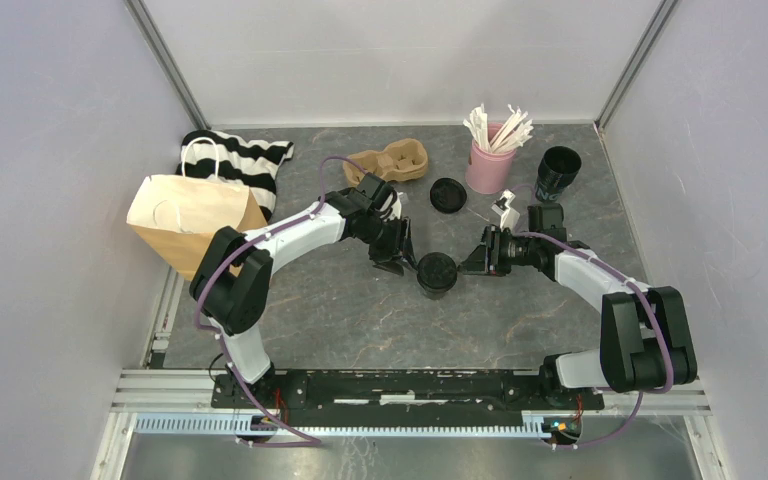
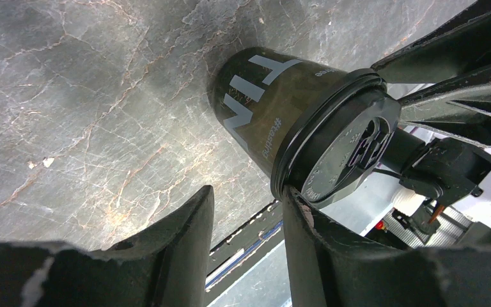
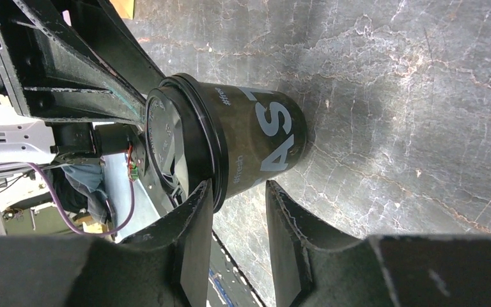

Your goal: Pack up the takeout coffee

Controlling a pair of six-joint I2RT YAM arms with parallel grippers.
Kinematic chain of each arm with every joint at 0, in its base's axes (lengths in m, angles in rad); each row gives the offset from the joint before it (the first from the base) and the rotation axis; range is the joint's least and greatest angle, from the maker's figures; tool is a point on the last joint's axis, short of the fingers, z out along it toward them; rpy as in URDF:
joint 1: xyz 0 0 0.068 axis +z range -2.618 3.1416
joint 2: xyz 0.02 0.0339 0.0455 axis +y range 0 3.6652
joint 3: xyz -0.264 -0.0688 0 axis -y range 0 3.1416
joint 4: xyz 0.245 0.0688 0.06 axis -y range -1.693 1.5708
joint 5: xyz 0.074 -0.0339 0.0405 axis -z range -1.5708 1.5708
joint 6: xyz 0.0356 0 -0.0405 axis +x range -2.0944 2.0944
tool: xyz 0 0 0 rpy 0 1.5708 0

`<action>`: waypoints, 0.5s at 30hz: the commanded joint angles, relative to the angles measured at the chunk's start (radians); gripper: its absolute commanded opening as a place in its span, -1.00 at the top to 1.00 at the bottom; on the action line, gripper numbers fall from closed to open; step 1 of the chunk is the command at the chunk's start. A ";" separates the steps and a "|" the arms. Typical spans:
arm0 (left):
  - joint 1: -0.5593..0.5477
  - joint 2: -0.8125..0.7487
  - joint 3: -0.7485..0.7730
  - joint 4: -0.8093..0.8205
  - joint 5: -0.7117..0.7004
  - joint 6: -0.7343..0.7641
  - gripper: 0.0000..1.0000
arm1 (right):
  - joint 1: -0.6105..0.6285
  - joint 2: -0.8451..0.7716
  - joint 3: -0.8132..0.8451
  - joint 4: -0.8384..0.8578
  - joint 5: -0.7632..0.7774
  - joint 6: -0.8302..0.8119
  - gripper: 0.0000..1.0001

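One takeout coffee cup (image 1: 436, 273) stands upright mid-table, black with pale lettering and its lid on. My left gripper (image 1: 392, 258) is at its left side and my right gripper (image 1: 477, 258) at its right, both open. In the left wrist view the cup (image 2: 275, 109) is ahead of the left gripper (image 2: 248, 192); one fingertip (image 2: 292, 199) touches the lid rim and the gap is empty. In the right wrist view the cup (image 3: 256, 137) lies just past the right gripper (image 3: 238, 187), with one fingertip (image 3: 203, 192) against the lid rim. A second cup (image 1: 558, 172) stands lidless at the back right, and a loose black lid (image 1: 447, 194) lies on the table.
A brown pulp carrier tray (image 1: 390, 163) lies at the back centre. A pink cup of white sticks (image 1: 490, 160) stands beside the loose lid. A brown paper bag (image 1: 190, 220) stands at the left in front of a striped cloth (image 1: 245, 158). Walls close in on three sides.
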 commanded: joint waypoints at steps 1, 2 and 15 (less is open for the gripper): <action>-0.021 0.035 -0.016 -0.094 -0.200 0.090 0.02 | 0.016 0.029 -0.014 -0.154 0.215 -0.113 0.24; -0.021 0.027 0.028 -0.105 -0.196 0.086 0.01 | 0.016 0.011 0.017 -0.162 0.197 -0.104 0.23; -0.019 -0.015 0.206 -0.175 -0.213 0.078 -0.14 | 0.011 -0.028 0.224 -0.224 0.114 -0.060 0.19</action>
